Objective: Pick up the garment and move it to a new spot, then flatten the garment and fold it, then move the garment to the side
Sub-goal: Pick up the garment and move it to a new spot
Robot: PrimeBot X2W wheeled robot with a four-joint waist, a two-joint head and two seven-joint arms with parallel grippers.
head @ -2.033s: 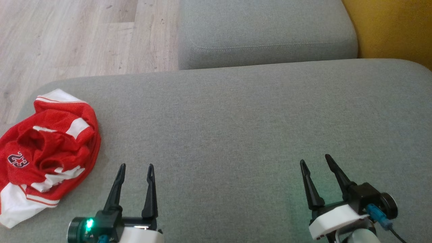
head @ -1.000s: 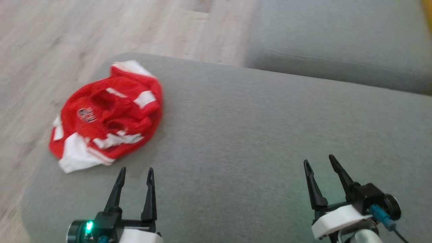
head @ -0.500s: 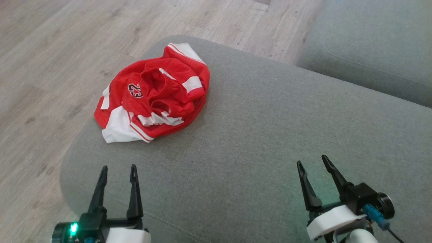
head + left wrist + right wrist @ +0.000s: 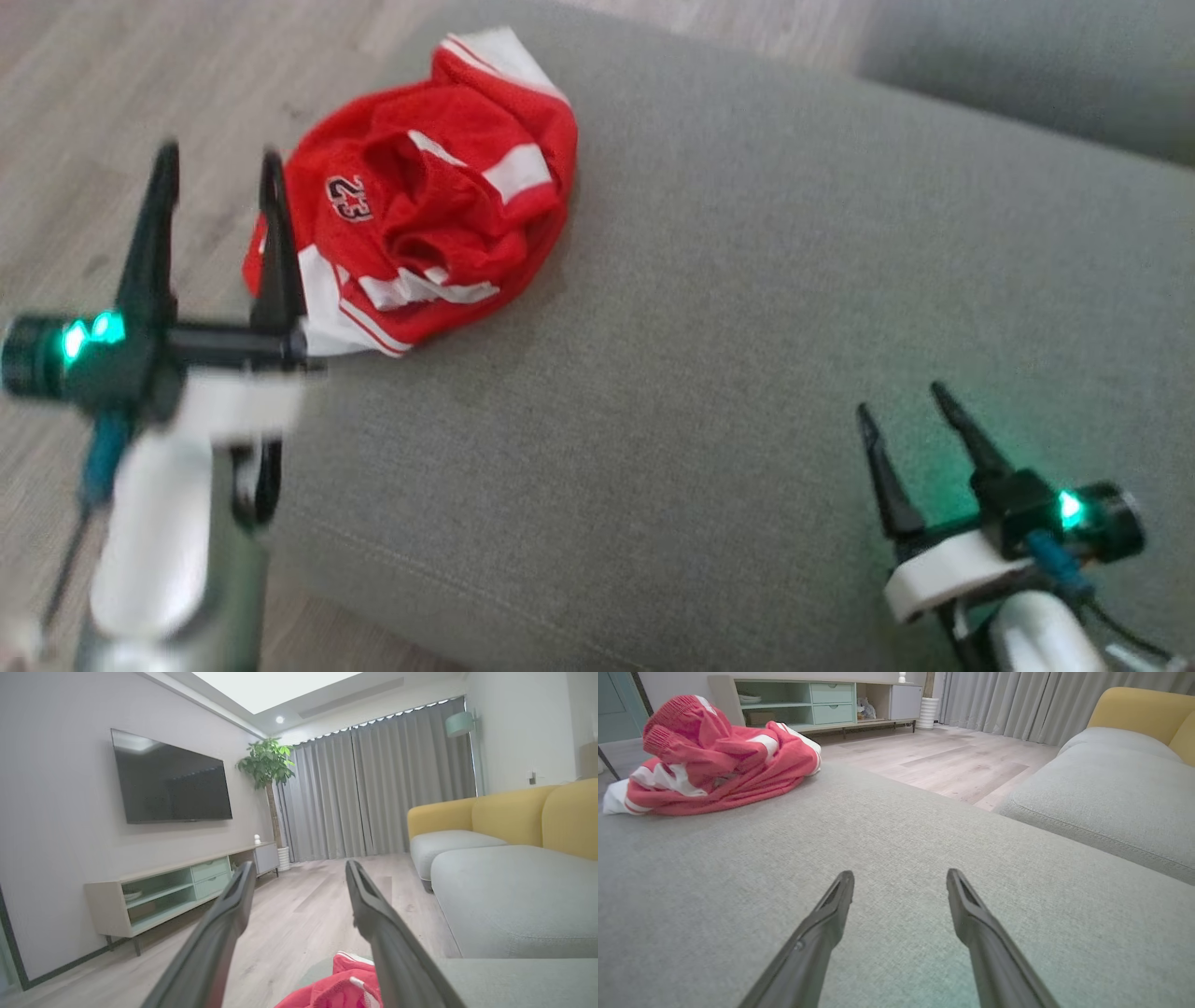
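The garment [image 4: 420, 196] is a crumpled red and white jersey with a number on it, heaped near the left end of the grey sofa cushion [image 4: 747, 308]. My left gripper [image 4: 219, 163] is raised at the garment's left edge, open, nothing between its fingers. In the left wrist view a bit of the garment [image 4: 338, 987] shows low between the open fingers. My right gripper [image 4: 901, 401] hovers open over the cushion at the lower right, far from the garment. In the right wrist view the garment [image 4: 719, 756] lies at the upper left, well ahead of the open fingers.
Wooden floor [image 4: 84, 121] runs along the cushion's left edge. A second grey cushion [image 4: 1027, 65] lies at the upper right. The wrist views show a TV cabinet [image 4: 177, 891], a potted plant [image 4: 266, 765], curtains and a yellow sofa back [image 4: 514, 812].
The head camera has swung left and down. My left arm has risen and reached forward to the garment's left edge. The right gripper has moved across and a little down. The garment lies as before.
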